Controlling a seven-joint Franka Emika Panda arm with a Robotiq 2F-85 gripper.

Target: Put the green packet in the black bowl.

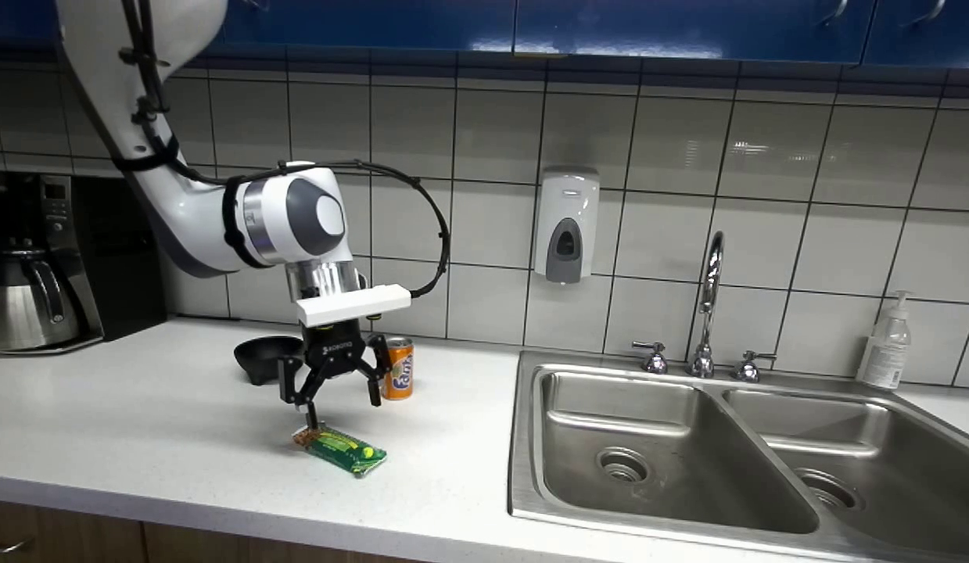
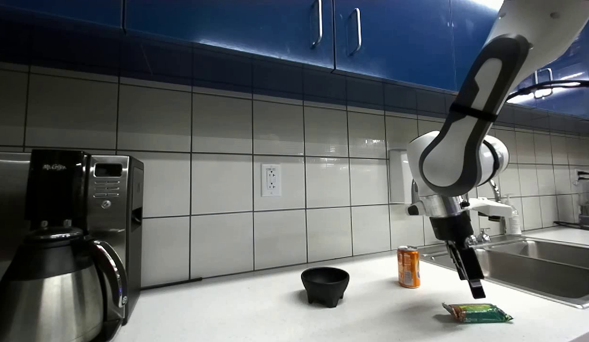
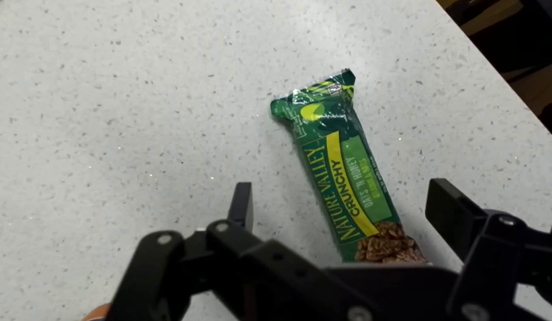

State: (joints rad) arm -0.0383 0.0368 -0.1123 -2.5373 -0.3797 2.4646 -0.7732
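Note:
The green packet (image 1: pixel 341 449) lies flat on the white counter in an exterior view; it also shows in an exterior view (image 2: pixel 479 313) and in the wrist view (image 3: pixel 336 178). My gripper (image 1: pixel 342 409) is open and empty above the packet, pointing down. In the wrist view the two fingers (image 3: pixel 340 196) stand apart on either side of the packet's brown-patterned end, which is partly hidden by the gripper body. The gripper also shows above the packet in an exterior view (image 2: pixel 476 287). The black bowl (image 2: pixel 325 284) stands upright on the counter; it is partly behind the gripper in an exterior view (image 1: pixel 263 358).
An orange can (image 1: pixel 400 369) stands upright behind the gripper, near the tiled wall. A coffee machine (image 2: pixel 109 190) stands at the counter's far end. A steel sink (image 1: pixel 523 438) is on the opposite side. The counter's front edge (image 1: pixel 218 512) runs near the packet.

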